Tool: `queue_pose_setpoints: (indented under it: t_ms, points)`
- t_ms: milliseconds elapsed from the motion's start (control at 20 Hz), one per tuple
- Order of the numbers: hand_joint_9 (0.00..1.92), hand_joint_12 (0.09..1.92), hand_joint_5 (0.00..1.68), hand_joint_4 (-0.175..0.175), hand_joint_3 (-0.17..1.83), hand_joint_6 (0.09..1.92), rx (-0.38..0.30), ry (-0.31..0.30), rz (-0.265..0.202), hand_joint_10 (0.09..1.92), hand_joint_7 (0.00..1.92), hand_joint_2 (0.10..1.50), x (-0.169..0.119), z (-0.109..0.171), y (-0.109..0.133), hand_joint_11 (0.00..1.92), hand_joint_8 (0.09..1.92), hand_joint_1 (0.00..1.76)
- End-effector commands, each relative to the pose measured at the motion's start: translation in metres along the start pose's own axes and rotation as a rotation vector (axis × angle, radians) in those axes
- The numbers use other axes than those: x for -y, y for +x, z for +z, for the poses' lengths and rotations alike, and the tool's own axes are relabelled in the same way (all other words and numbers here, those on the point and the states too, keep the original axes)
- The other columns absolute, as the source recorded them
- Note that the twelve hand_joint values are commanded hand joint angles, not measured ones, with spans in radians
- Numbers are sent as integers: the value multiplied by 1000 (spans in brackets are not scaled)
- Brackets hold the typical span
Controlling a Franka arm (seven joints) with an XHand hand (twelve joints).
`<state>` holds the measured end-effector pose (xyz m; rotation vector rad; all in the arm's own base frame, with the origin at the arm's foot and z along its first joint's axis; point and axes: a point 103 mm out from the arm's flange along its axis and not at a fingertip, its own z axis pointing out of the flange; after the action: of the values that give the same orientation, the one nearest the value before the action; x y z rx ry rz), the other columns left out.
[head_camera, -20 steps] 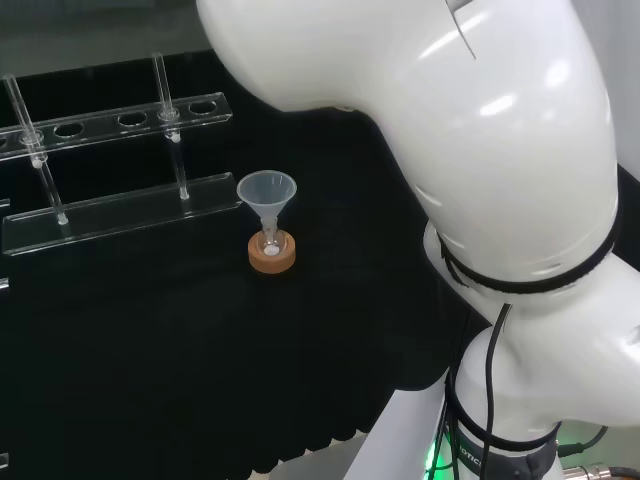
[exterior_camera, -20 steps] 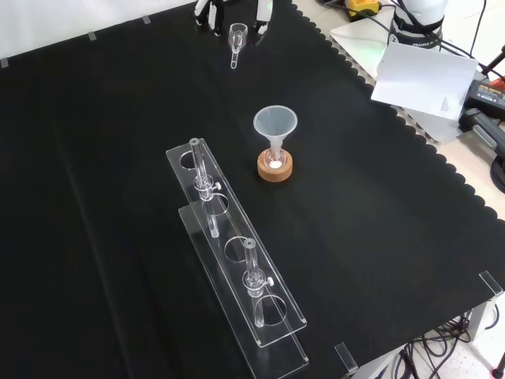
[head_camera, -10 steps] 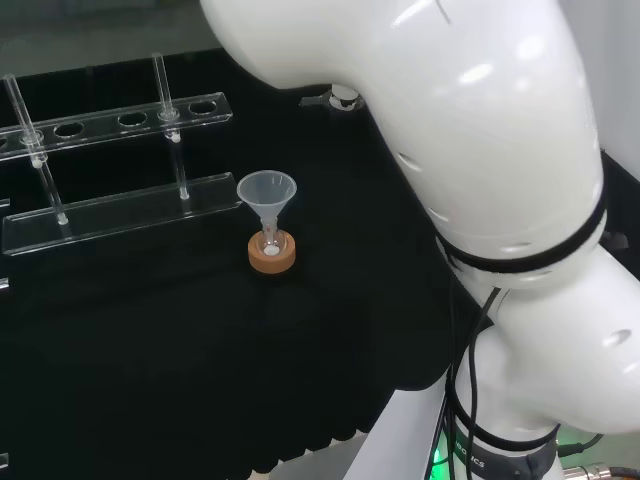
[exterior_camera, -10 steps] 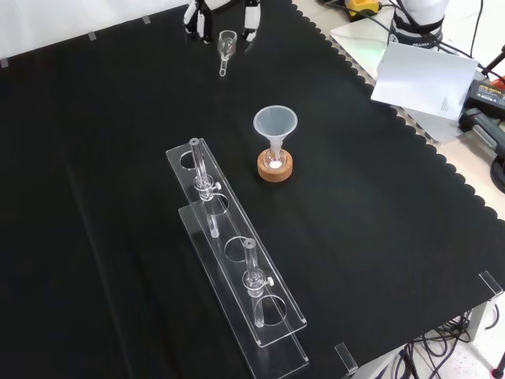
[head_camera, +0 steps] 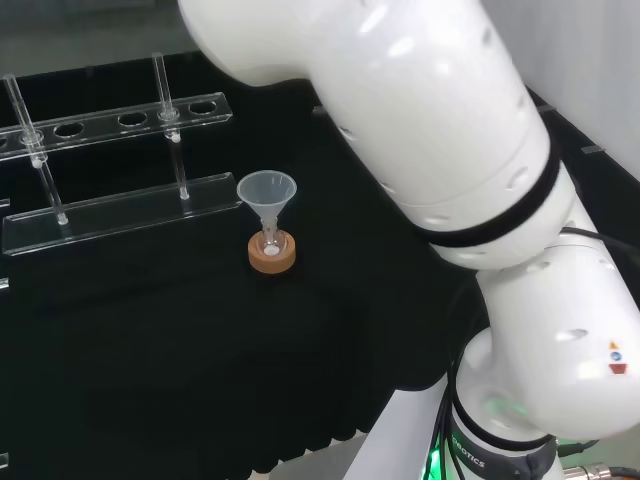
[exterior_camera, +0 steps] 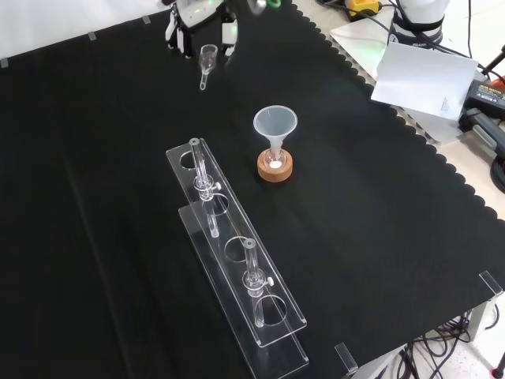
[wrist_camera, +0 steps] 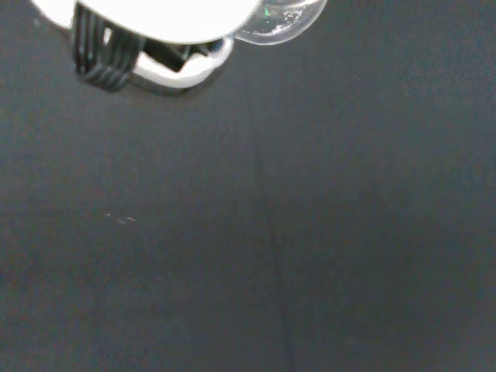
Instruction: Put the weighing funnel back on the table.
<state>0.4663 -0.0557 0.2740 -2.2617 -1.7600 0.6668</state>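
Note:
In the front view the hand [exterior_camera: 183, 30] comes in at the top left of the cloth, its fingers curled round the weighing funnel [exterior_camera: 207, 61]. This small clear scoop hangs stem down, above the black cloth [exterior_camera: 95, 197]. In the wrist view the weighing funnel's clear bowl [wrist_camera: 280, 20] shows beside a white part of the hand [wrist_camera: 155, 35], with bare cloth below. The big funnel [exterior_camera: 274, 126] stands mouth up in its small flask on a cork ring [exterior_camera: 274, 167], to the lower right of the hand. In the head view the funnel [head_camera: 267, 192] stands left of the arm's white links [head_camera: 420, 150].
A clear rack [exterior_camera: 237, 260] with glass tubes runs down the middle of the front view; the rack [head_camera: 110, 215] also stands at the head view's left. Papers [exterior_camera: 426, 75] and cables lie beyond the cloth's scalloped right edge.
In the front view the hand has moved left along the cloth's top edge, carrying the weighing funnel with it. The arm's links have swung in the head view. Funnel and rack have stayed put.

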Motion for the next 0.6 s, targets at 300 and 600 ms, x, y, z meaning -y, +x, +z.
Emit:
queue_pose_setpoints:
  t_ms: [300,600]
  points:
    - [960,998,1283,175,696,670,-14,28,-77,254,555,633,-70,39,32,843,658,1133]
    - [960,998,1283,175,697,672,-28,28,-79,254,555,633,-89,55,39,843,659,1133]
